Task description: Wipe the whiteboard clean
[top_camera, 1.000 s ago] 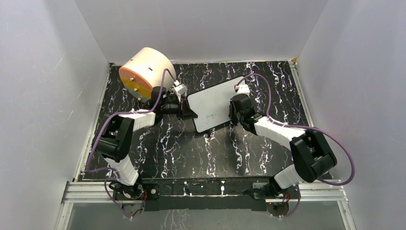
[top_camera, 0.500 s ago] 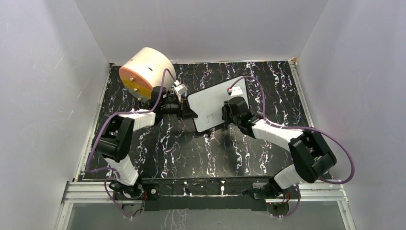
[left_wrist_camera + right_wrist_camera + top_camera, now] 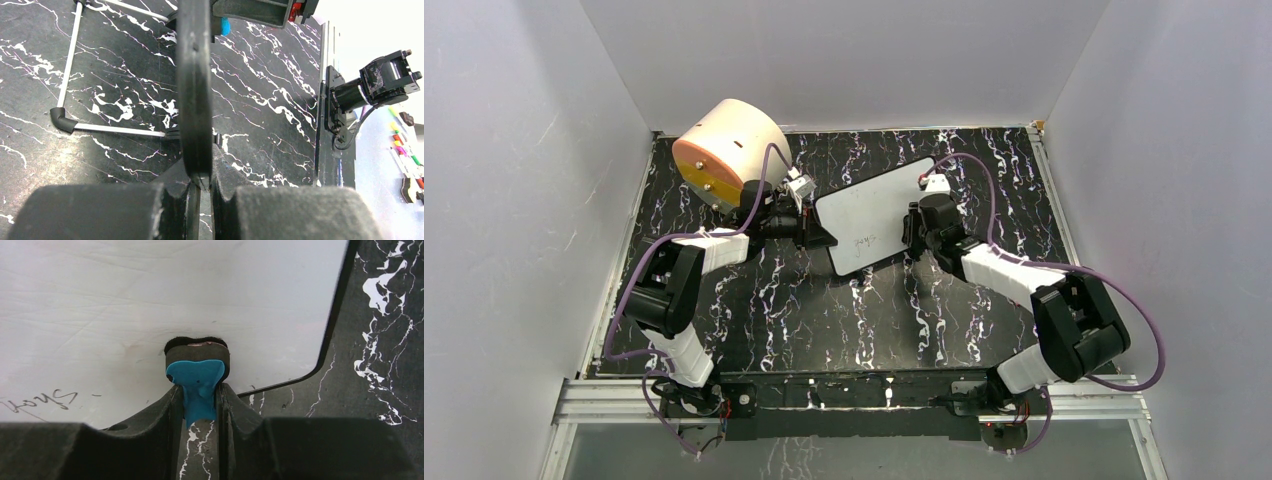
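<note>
The black bench (image 3: 824, 310), veined in white like marble, filled the floor of a white-walled enclosure. At its back left corner a large cream cylinder with an orange face (image 3: 734, 140) lay on its side. The left arm (image 3: 714, 248) reached in just below the cylinder, and the right arm (image 3: 999, 268) came in from the other side. The whiteboard (image 3: 869, 210) sat between them at the middle back of the bench, turned slantwise with its far right corner toward the rear wall. The left jaws were closed tight on the board's left short edge; in the left wrist view that black rim ran edge-on straight up from between the fingers. The right jaws were clamped on the blue grip of a small eraser (image 3: 196, 372), whose black felt pad pressed against the white face near the board's right end, close to a rounded corner. A short line of faint handwriting (image 3: 42, 400) remained on the board well to one side of the pad. It was thin, cursive and upside down in the right wrist view, and I could not read it. No brand or label showed anywhere. Past the bench's edge, in the left wrist view, a few coloured markers (image 3: 406, 155) lay on a pale surface, too small to show any lettering.
</note>
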Controlling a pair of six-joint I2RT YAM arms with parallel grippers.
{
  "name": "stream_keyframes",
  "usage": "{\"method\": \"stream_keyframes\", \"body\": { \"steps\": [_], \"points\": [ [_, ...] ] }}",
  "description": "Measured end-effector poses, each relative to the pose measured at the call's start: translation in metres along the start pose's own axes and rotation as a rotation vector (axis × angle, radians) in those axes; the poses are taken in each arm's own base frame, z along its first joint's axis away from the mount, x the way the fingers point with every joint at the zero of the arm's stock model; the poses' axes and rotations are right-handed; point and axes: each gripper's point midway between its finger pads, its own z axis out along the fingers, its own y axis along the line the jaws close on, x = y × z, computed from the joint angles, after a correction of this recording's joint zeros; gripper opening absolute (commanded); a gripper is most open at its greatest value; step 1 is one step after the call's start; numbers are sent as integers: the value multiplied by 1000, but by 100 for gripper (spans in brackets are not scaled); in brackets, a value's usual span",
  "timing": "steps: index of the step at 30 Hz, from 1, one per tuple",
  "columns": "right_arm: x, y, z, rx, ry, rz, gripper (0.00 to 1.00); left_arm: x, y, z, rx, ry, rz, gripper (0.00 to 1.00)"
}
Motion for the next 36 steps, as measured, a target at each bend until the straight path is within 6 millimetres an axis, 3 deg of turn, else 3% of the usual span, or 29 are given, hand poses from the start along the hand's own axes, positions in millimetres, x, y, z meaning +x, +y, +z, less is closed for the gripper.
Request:
{"method": "stream_keyframes", "body": {
  "steps": [6,10,16,22,32,36],
  "points": [
    [-10,30,-3,-24,-14,-64,14,0,0,0,0,0,-3,0],
    [-16,37,-4,-39,-27,-70,13,0,0,0,-2,0,-3,0],
    [-17,26,2,-47,-25,-8,13,-1,2,0,-10,-3,-6,0],
    [5,-8,7,6,-2,114,14,-1,1,1,-10,-3,-6,0],
    [2,-7,1,-8,-10,185,14,-1,0,1,-5,-2,-3,0],
    [-20,-6,-1,-6,-33,187,14,0,0,1,-3,-2,-3,0]
  ]
}}
